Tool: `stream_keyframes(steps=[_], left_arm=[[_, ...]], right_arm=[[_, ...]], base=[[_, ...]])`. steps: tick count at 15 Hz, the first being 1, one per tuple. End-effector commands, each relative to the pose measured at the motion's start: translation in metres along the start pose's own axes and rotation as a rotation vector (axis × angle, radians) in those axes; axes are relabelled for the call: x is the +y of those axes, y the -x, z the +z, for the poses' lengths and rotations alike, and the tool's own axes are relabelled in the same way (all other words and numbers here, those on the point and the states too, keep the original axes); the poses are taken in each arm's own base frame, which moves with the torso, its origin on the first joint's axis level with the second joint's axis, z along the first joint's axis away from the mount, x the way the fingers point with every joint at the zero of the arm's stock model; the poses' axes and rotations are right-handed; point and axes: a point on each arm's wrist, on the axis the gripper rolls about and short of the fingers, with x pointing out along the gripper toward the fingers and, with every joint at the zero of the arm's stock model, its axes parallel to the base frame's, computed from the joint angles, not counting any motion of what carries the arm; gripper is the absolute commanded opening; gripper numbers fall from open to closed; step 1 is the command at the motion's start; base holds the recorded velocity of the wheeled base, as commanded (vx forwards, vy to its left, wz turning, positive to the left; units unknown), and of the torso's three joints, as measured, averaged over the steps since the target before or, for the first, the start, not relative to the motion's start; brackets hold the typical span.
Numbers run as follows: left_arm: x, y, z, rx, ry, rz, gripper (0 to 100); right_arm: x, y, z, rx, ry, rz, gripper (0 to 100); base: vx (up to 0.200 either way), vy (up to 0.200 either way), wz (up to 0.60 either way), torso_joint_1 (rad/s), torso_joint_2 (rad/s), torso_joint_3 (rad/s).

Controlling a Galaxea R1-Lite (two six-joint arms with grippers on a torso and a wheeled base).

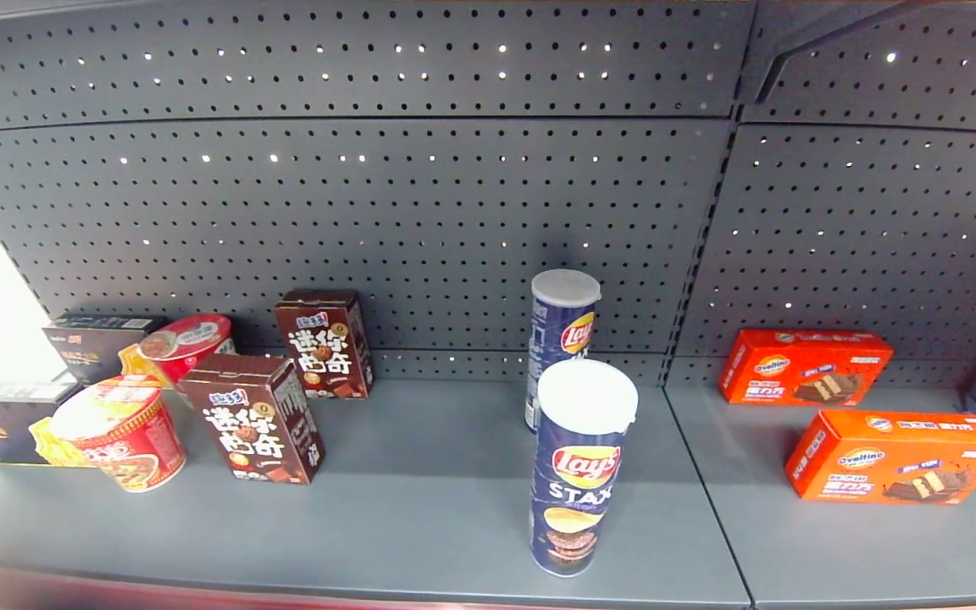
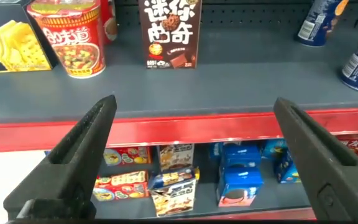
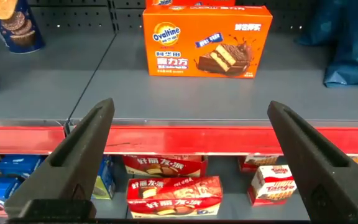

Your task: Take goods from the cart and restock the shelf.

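The left gripper point(image 2: 194, 104) and right gripper point(image 3: 189, 107) hang wide open and empty before the shelf point(image 1: 420, 508), so the step in hand is probably fetching the next item from the cart. On the shelf 2 chip cans point(image 1: 581, 466) stand upright, with 2 orange boxes point(image 1: 899, 455) to their right and 2 brown boxes point(image 1: 255, 428) to their left. A new item is best set beside its own kind, well clear of the tall front can, which looks easy to tip.

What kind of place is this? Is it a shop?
Probably a shop, or a practice one. A grey metal shelf with a pegboard back holds snacks in rows: chip cans, orange boxes, noodle cups. More packs sit on the level below its red edge.
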Motion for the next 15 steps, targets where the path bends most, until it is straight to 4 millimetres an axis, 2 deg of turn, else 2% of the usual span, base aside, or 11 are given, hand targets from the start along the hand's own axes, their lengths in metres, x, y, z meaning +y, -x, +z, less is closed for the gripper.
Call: stream_keyframes(steps=[1, 2, 8, 10, 15], left_arm=[[0.0000, -0.0003, 0.0003, 0.002, 0.000, -0.003, 100], [-0.0001, -0.0003, 0.0003, 0.002, 0.005, -0.006, 100], [-0.0001, -0.0003, 0.0005, 0.000, 0.032, -0.006, 100], [-0.0001, -0.0003, 0.0005, 0.000, 0.032, -0.006, 100], [-0.0001, -0.0003, 0.0005, 0.000, 0.032, -0.006, 100]], right_arm=[[0.0000, -0.0001, 0.0001, 0.001, 0.001, 0.000, 100], [0.0000, -0.0001, 0.0001, 0.001, 0.001, 0.000, 100], [0.0001, -0.0001, 0.0001, 0.001, 0.006, 0.003, 100], [0.0001, -0.0001, 0.0002, 0.000, 0.006, 0.003, 100], [0.0001, -0.0001, 0.0001, 0.001, 0.007, 0.003, 100]], base=[[0.000, 0.000, 0.00, 0.000, 0.00, 0.000], [0.200, 0.000, 0.00, 0.002, 0.00, 0.002], [0.000, 0.000, 0.00, 0.000, 0.00, 0.000], [0.000, 0.000, -0.60, 0.005, 0.00, 0.000], [0.000, 0.000, 0.00, 0.000, 0.00, 0.000]])
